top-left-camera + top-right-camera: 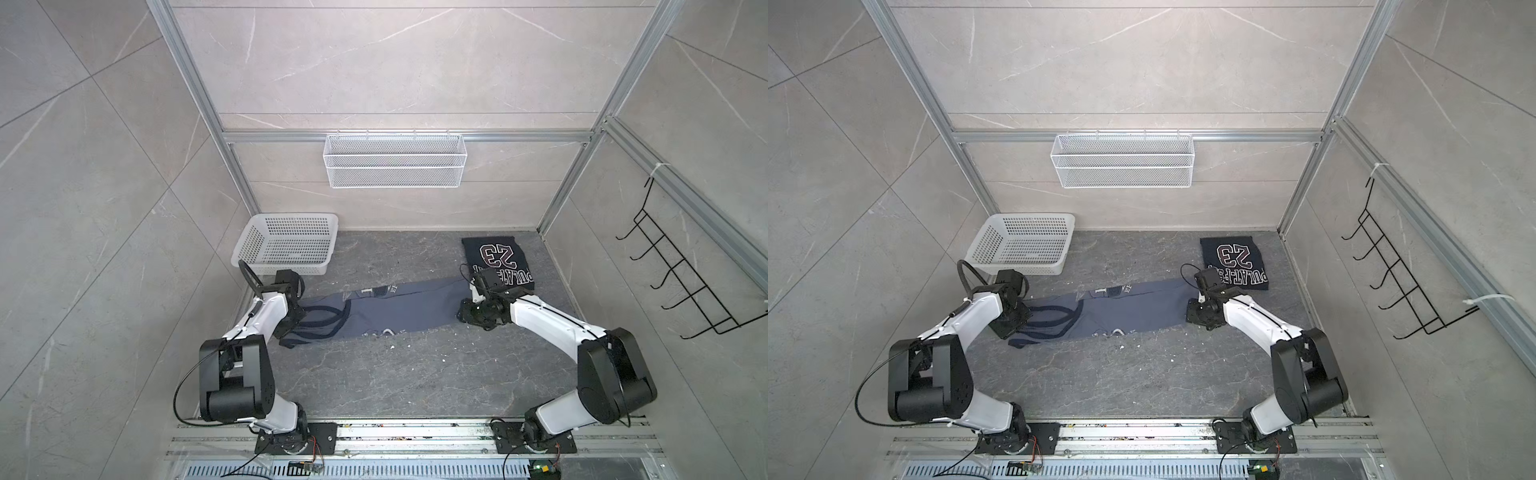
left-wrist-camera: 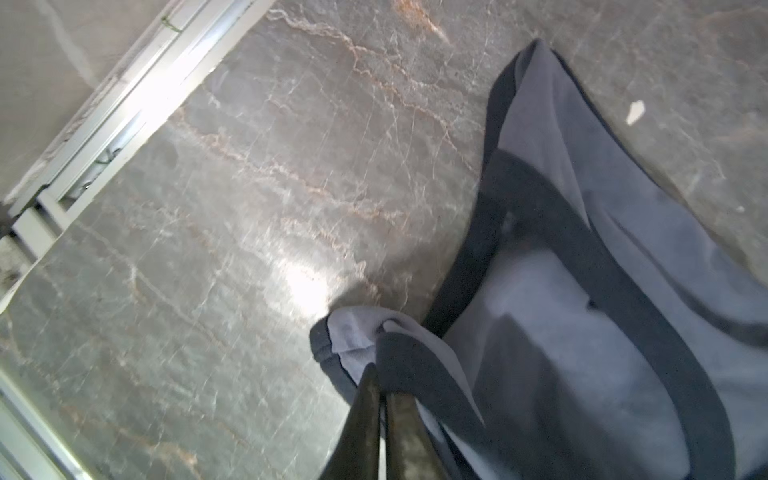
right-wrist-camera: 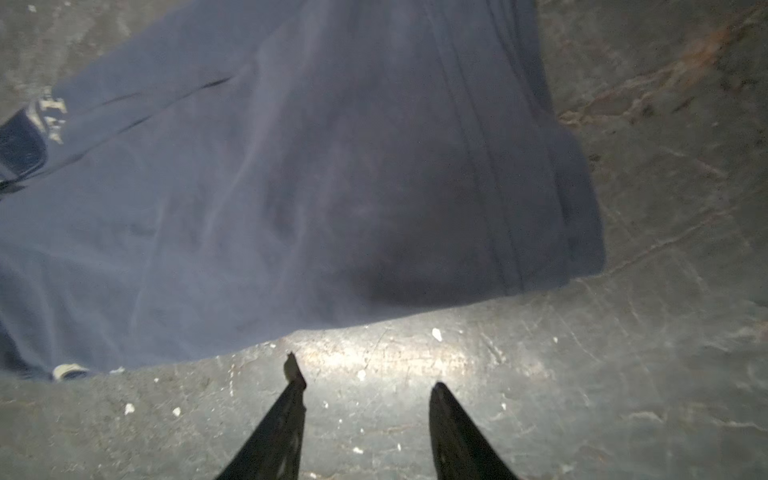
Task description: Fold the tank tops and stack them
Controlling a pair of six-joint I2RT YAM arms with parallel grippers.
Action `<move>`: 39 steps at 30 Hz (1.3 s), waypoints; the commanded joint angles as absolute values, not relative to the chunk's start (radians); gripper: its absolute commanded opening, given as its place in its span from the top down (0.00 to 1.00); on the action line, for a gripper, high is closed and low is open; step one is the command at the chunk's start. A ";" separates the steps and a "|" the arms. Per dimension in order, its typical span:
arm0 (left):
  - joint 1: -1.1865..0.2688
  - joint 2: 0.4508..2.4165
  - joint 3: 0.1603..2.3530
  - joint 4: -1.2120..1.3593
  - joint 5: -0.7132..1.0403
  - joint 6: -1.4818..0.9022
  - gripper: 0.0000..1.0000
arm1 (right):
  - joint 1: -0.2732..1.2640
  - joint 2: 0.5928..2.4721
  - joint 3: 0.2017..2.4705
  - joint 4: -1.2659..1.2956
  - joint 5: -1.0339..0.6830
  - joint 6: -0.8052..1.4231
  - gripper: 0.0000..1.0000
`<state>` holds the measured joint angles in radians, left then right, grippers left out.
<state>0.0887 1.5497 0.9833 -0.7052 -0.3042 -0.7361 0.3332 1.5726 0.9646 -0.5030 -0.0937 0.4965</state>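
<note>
Blue-grey top point(image 1: 395, 307) lies folded lengthwise; left gripper point(image 2: 380, 376) clamps its strap end, right gripper point(image 3: 365, 374) gapes empty beside the hem, which it likely must seize next.

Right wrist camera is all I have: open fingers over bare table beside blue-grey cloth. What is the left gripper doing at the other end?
Observer: In the left wrist view, the left gripper is shut on what looks like a strap end of the slate tank top.
Operator: Where is the other top?
Observer: The dark 23 tank top lies folded at the back right of the table, just beyond the right arm.
Operator: And the basket?
Observer: The white basket sits at the back left, behind the left arm, with nothing showing inside.
</note>
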 commanded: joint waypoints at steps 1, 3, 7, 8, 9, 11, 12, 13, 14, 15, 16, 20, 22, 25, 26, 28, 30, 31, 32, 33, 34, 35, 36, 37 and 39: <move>0.127 1.588 1.018 -0.682 -0.246 -0.685 0.91 | 0.314 1.630 0.999 -0.503 -0.069 0.490 0.49; 0.148 1.606 1.015 -0.675 -0.241 -0.681 0.91 | 0.295 1.661 1.002 -0.494 -0.071 0.503 0.49; 0.208 1.599 0.956 -0.625 -0.205 -0.675 0.81 | 0.241 1.712 1.001 -0.488 -0.078 0.524 0.49; 0.222 1.596 0.942 -0.615 -0.197 -0.672 0.80 | 0.233 1.727 1.005 -0.489 -0.078 0.526 0.49; 0.231 1.593 0.935 -0.609 -0.196 -0.673 0.79 | 0.229 1.738 1.009 -0.491 -0.074 0.528 0.49; 0.256 1.585 0.922 -0.590 -0.184 -0.672 0.78 | 0.220 1.762 1.013 -0.491 -0.050 0.537 0.49; 0.263 1.583 0.921 -0.587 -0.177 -0.672 0.78 | 0.215 1.769 1.015 -0.492 -0.044 0.539 0.49; 0.266 1.580 0.923 -0.586 -0.176 -0.669 0.76 | 0.209 1.777 1.017 -0.491 -0.044 0.540 0.50; 0.268 1.578 0.928 -0.589 -0.177 -0.666 0.73 | 0.205 1.780 1.018 -0.490 -0.042 0.538 0.50; 0.268 1.569 0.930 -0.595 -0.184 -0.667 0.66 | 0.202 1.781 1.018 -0.493 -0.031 0.538 0.50; 0.269 1.556 0.926 -0.595 -0.186 -0.667 0.58 | 0.199 1.782 1.019 -0.492 -0.024 0.538 0.50; 0.254 1.456 0.906 -0.603 -0.175 -0.662 0.35 | 0.195 1.758 1.009 -0.477 -0.044 0.527 0.50; 0.220 1.386 0.911 -0.650 -0.209 -0.662 0.26 | 0.196 1.728 1.004 -0.479 -0.062 0.524 0.50; 0.142 1.266 0.906 -0.729 -0.307 -0.692 0.14 | 0.200 1.666 0.991 -0.481 -0.080 0.523 0.49; 0.130 1.225 0.895 -0.744 -0.319 -0.703 0.10 | 0.202 1.645 0.988 -0.486 -0.079 0.522 0.50; 0.128 1.167 0.875 -0.767 -0.336 -0.717 0.05 | 0.203 1.618 0.986 -0.495 -0.078 0.521 0.50; 0.127 1.122 0.850 -0.768 -0.333 -0.727 0.04 | 0.204 1.602 0.982 -0.497 -0.087 0.517 0.50; 0.123 1.115 0.842 -0.763 -0.313 -0.725 0.04 | 0.206 1.598 0.982 -0.496 -0.094 0.515 0.50; 0.107 1.118 0.841 -0.761 -0.288 -0.721 0.05 | 0.206 1.596 0.982 -0.498 -0.098 0.514 0.50; 0.074 1.134 0.842 -0.760 -0.276 -0.720 0.08 | 0.206 1.594 0.979 -0.499 -0.102 0.514 0.50; 0.032 1.154 0.848 -0.767 -0.274 -0.726 0.09 | 0.208 1.591 0.977 -0.495 -0.104 0.514 0.50; -0.024 1.186 0.855 -0.780 -0.286 -0.740 0.10 | 0.208 1.589 0.973 -0.492 -0.105 0.513 0.50; -0.078 1.218 0.862 -0.799 -0.302 -0.761 0.11 | 0.207 1.590 0.970 -0.490 -0.105 0.514 0.50; -0.118 1.244 0.862 -0.807 -0.316 -0.782 0.12 | 0.207 1.590 0.968 -0.491 -0.106 0.513 0.50; -0.163 1.293 0.846 -0.804 -0.320 -0.835 0.16 | 0.208 1.592 0.961 -0.486 -0.107 0.513 0.50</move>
<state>-0.1097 1.2495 0.8520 -0.7551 -0.2935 -0.7586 0.2024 1.6058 0.9798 -0.4736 -0.0956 0.5228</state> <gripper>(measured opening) 0.850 0.505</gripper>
